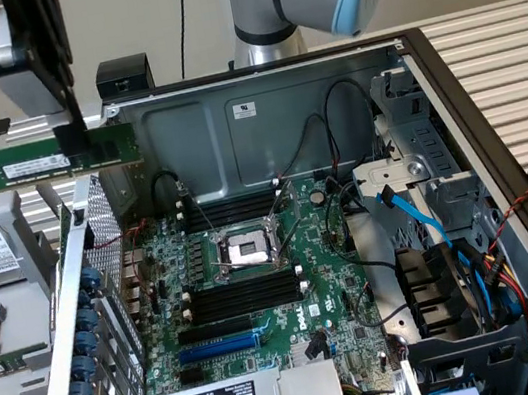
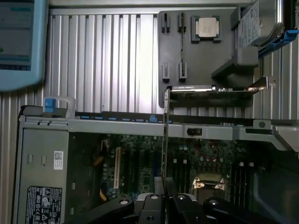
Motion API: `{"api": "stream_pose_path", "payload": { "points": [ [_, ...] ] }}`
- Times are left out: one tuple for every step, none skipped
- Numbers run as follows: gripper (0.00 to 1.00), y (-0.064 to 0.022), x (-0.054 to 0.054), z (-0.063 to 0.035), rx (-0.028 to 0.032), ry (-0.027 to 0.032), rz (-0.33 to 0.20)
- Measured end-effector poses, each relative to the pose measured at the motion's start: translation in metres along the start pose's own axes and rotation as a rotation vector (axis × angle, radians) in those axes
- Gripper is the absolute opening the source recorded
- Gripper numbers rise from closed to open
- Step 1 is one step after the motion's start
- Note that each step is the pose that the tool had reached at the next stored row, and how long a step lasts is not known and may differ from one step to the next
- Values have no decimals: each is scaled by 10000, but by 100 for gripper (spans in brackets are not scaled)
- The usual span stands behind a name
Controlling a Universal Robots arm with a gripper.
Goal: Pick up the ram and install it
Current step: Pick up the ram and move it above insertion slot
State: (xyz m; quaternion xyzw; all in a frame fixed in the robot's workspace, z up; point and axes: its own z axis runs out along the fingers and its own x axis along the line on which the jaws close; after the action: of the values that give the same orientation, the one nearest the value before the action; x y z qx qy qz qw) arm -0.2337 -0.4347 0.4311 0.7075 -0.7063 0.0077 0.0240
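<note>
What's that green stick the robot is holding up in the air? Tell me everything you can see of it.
It is the ram, a long, thin, dark-green circuit-board stick with a white label on one half and black chips on the other. The hand is shut on it near the middle, from above, so it hangs level in the air over the open computer case's edge, at the exterior view's left. Nothing else touches it, and it is not in the black memory slots.

Your ram (image 1: 36, 165) is a long green stick, white-labelled. It hangs level, on edge, high at the exterior view's left.
</note>
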Motion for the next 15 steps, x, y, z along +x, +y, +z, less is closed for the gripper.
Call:
{"api": "stream_pose_path", "payload": {
  "points": [
    [14,-45,0,-1,0,0,1],
    [14,-90,0,-2,-1,0,0],
    [14,-133,0,-3,-1,0,0],
    [14,-180,0,-5,-1,1,0],
    [14,-226,0,-6,-1,1,1],
    [14,-269,0,-7,-1,0,0],
    [14,-316,1,-7,0,0,0],
    [14,-364,1,-9,-1,0,0],
    [14,-406,1,-9,-1,0,0],
    [14,-453,1,-11,-1,1,1],
    [14,-498,1,-12,-1,0,0],
    [14,-546,1,-13,-2,1,0],
    [14,-590,1,-14,-1,0,0],
    [14,-636,1,-15,-2,1,0],
    [14,-681,1,-16,-2,0,0]
  ]
}}
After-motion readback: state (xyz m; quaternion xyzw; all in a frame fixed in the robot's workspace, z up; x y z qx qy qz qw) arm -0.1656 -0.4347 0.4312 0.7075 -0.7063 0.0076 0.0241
